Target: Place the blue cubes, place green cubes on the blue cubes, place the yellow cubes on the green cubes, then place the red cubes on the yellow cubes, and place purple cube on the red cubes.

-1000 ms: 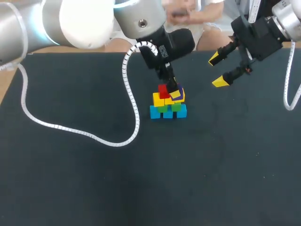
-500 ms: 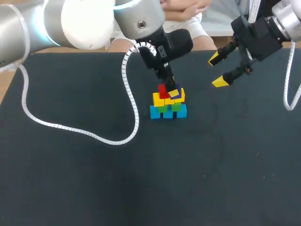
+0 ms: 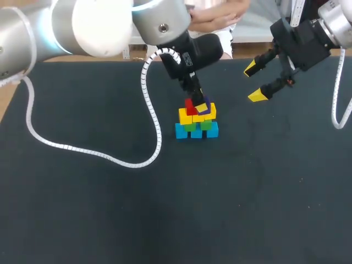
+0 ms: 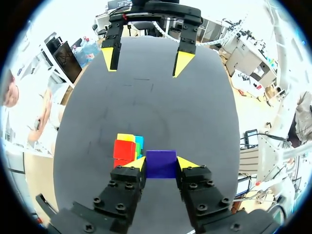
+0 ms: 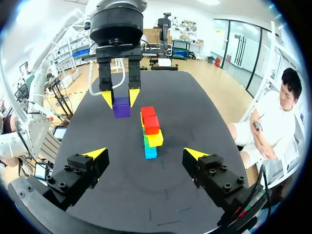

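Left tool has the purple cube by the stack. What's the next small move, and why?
Probably slide the left tool sideways to centre the purple cube over the red cubes. It is shut on the cube, but both wrist views show the cube beside the reds, not over them. The right tool is open and apart.

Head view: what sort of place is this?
Probably a robot manipulation test bench: a dark table, a stack of coloured cubes, the left hand shut on a purple cube, the right hand open.
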You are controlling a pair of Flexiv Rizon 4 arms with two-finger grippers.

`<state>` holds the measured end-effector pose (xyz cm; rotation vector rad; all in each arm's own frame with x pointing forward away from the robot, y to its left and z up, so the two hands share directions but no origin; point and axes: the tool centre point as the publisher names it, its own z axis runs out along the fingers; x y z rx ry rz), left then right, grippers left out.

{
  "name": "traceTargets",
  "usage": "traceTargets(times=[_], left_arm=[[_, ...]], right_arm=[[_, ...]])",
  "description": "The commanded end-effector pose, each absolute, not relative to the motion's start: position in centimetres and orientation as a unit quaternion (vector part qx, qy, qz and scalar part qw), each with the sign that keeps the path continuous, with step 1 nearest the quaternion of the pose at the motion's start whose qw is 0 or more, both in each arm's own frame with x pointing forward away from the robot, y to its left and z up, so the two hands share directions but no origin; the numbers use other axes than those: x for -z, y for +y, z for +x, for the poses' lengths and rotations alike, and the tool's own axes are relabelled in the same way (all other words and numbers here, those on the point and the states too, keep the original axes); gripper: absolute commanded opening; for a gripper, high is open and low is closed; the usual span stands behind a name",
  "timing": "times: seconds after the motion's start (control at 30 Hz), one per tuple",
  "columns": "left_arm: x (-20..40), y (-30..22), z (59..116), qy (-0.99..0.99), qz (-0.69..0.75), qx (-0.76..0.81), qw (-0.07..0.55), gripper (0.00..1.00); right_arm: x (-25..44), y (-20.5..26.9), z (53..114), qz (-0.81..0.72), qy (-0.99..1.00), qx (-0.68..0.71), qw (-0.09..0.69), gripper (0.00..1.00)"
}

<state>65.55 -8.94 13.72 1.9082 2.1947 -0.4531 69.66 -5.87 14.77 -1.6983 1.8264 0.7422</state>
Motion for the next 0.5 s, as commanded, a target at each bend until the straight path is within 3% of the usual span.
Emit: traceTargets(times=[0.03, 0.5], left_arm=[[-13.78, -9.02, 66.10, 0.740, 0.648, 0.153, 0.096, 0.00], [-13.36, -9.24, 66.92, 0.737, 0.651, 0.154, 0.092, 0.00]], right_arm=[[-14.76, -5.90, 69.64, -0.629, 0.676, -0.275, 0.267, 1.00], [-14.76, -5.90, 69.64, -0.629, 0.676, -0.275, 0.267, 1.00]])
